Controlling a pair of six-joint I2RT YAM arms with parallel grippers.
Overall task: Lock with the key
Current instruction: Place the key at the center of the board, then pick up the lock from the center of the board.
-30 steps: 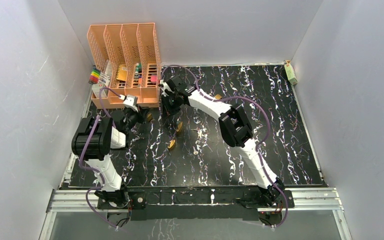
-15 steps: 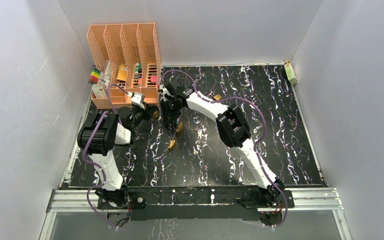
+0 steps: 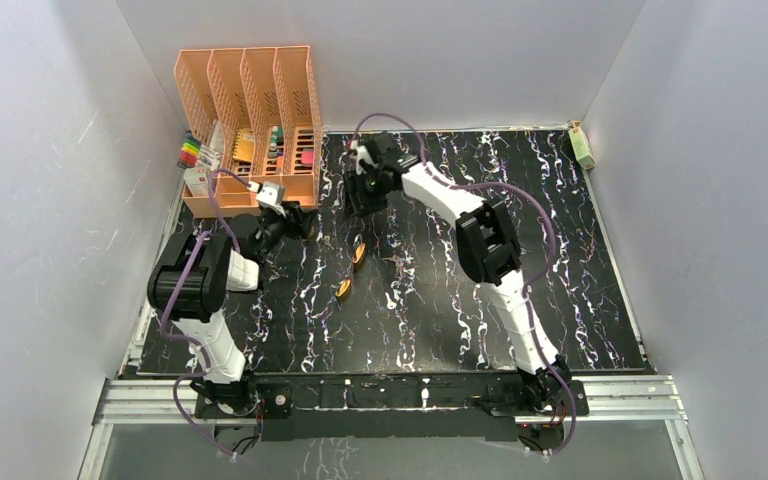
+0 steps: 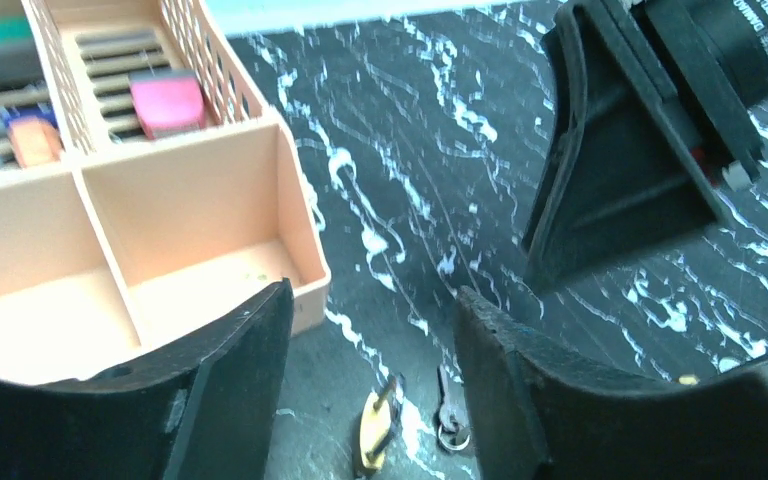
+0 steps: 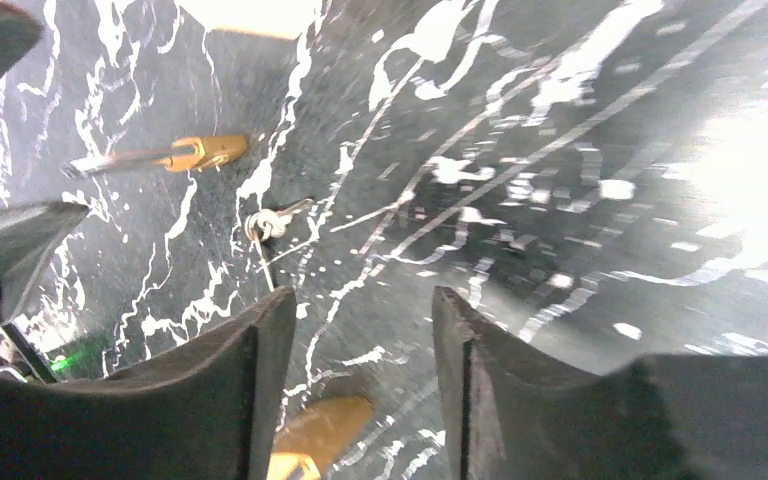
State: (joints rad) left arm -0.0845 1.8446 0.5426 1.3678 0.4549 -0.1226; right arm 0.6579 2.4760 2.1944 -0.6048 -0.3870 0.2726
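Left gripper [image 4: 370,345]: black jaws spread wide, nothing btwn them. It hovered low over the mat, just off the organiser's near corner.
Right gripper [image 5: 355,345]: jaws apart too, empty. It hung over the far part of the mat, tips pointing down, near the left gripper but not touching it.
Small brass padlock [image 4: 374,435]: lay on the mat below the gap of the left gripper, touching neither finger. Its silver shackle showed in the right wrist view, but I couldn't tell if it was latched.
Silver key on a ring [image 4: 447,420]: lay flat on the mat just beside that padlock, apart from it and not in the keyhole. No gripper had hold of it.
Second brass padlock [image 3: 359,252]: sat mid-mat, nearer the arm bases than the right gripper, on its own.
Third brass padlock [image 3: 343,290]: sat a bit closer to the bases, near the second one w/o touching.
Orange plastic desk organiser [image 3: 245,95]: stood at the far left corner w/ tall slotted dividers. Pens and a pink item sat in the back compartments, and the front right compartment looked bare.
Black white-veined marble-pattern mat [image 3: 560,260]: covered the table top under everything.
Small green object [image 3: 583,147]: sat at the far right corner, well apart from both arms, too small to identify.
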